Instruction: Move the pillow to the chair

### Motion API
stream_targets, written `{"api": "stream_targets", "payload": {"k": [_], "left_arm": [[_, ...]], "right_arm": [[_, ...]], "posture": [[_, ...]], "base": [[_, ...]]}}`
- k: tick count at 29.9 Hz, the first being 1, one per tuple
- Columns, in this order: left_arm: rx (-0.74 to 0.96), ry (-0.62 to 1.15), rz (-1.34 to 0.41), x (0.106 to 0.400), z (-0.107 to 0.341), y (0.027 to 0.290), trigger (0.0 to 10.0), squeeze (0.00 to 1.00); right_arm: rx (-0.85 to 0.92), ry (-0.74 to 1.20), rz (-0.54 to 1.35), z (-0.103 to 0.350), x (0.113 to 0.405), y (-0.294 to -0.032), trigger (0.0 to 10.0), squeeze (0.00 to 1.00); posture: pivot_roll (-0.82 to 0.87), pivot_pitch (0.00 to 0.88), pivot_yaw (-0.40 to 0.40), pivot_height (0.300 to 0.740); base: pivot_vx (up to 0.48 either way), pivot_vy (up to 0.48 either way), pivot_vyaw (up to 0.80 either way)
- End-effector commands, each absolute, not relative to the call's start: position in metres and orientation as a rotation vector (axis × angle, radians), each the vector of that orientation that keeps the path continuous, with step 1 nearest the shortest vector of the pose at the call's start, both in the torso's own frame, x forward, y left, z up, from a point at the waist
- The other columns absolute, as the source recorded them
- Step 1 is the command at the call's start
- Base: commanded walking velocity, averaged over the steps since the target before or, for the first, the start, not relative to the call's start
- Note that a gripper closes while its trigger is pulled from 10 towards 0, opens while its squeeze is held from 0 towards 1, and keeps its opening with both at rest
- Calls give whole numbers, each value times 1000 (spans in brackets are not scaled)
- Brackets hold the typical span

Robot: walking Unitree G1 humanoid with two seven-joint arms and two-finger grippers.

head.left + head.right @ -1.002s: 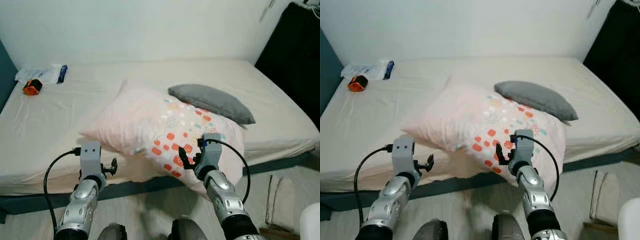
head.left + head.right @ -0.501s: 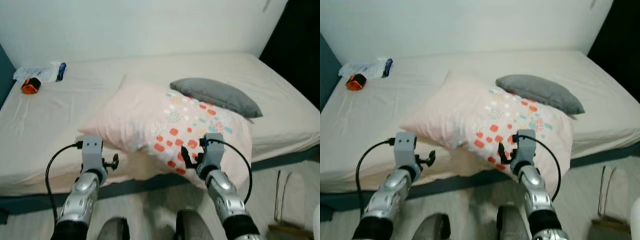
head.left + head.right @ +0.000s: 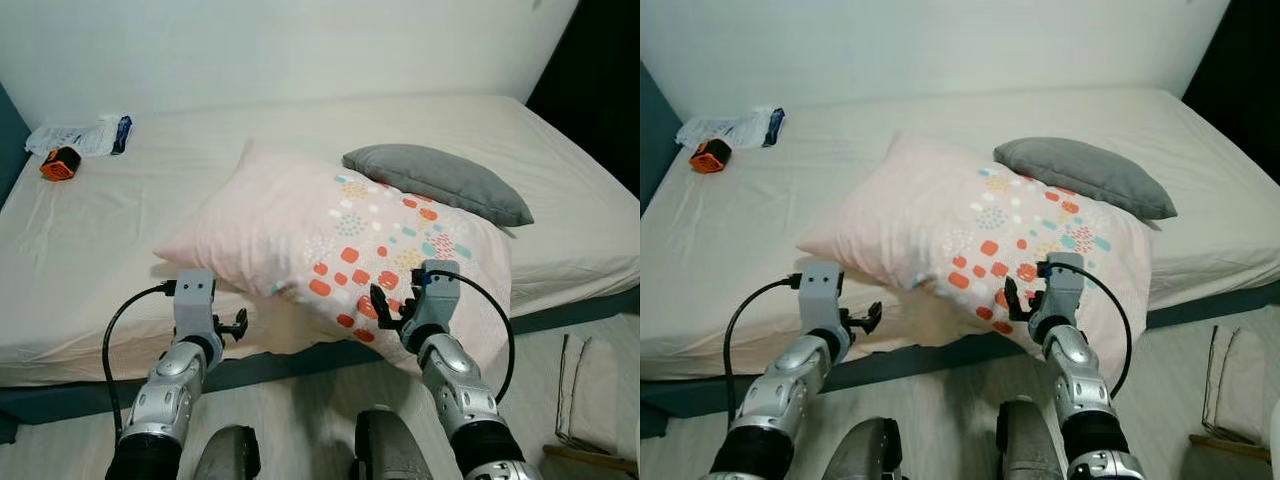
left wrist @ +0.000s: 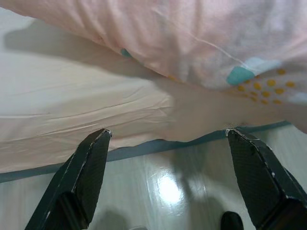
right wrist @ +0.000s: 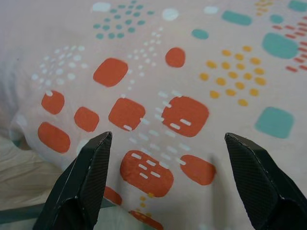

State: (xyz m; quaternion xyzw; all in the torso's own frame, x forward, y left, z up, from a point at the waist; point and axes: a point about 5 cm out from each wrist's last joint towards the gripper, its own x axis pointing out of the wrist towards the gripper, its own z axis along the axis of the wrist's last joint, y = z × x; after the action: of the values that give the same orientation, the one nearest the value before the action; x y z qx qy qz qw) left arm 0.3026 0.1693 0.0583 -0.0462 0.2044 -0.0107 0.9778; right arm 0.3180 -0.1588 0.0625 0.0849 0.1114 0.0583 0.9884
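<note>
A large pink pillow with orange and teal spots lies tilted across the near edge of the bed, its lower corner hanging over the side. My right gripper is open just in front of that spotted corner, and the right wrist view shows the pillow close between the spread fingertips. My left gripper is open below the pillow's near left edge, by the mattress side. In the left wrist view the pillow's underside lies above the bed sheet.
A grey pillow lies behind the pink one. An orange object and a white packet sit at the bed's far left corner. A dark cabinet stands on the right. Light wooden floor runs along the bed.
The camera has shifted and come slightly nearer the bed. Both grippers have come down a little toward the pillow's near edge and stay open.
</note>
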Motion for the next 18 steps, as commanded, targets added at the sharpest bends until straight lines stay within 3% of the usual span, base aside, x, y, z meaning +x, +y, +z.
{"api": "stream_targets", "payload": {"k": [1, 12, 16, 18], "left_arm": [[-98, 436, -9, 300, 55, 175, 10000, 0], [-62, 436, -51, 305, 62, 177, 10000, 0], [-127, 436, -73, 308, 68, 178, 10000, 0], [-260, 423, -122, 317, 78, 178, 10000, 0]], "right_arm": [[183, 240, 124, 60, 318, -156, 10000, 0], [170, 252, 177, 60, 318, -150, 10000, 0], [224, 244, 210, 63, 318, -146, 10000, 0], [249, 233, 240, 68, 317, -143, 10000, 0]], "posture": [[9, 112, -9, 607], [26, 178, -11, 607], [29, 222, 0, 598], [24, 251, 10, 584]], "base": [[0, 0, 0], [0, 0, 0], [0, 0, 0], [0, 0, 0]]}}
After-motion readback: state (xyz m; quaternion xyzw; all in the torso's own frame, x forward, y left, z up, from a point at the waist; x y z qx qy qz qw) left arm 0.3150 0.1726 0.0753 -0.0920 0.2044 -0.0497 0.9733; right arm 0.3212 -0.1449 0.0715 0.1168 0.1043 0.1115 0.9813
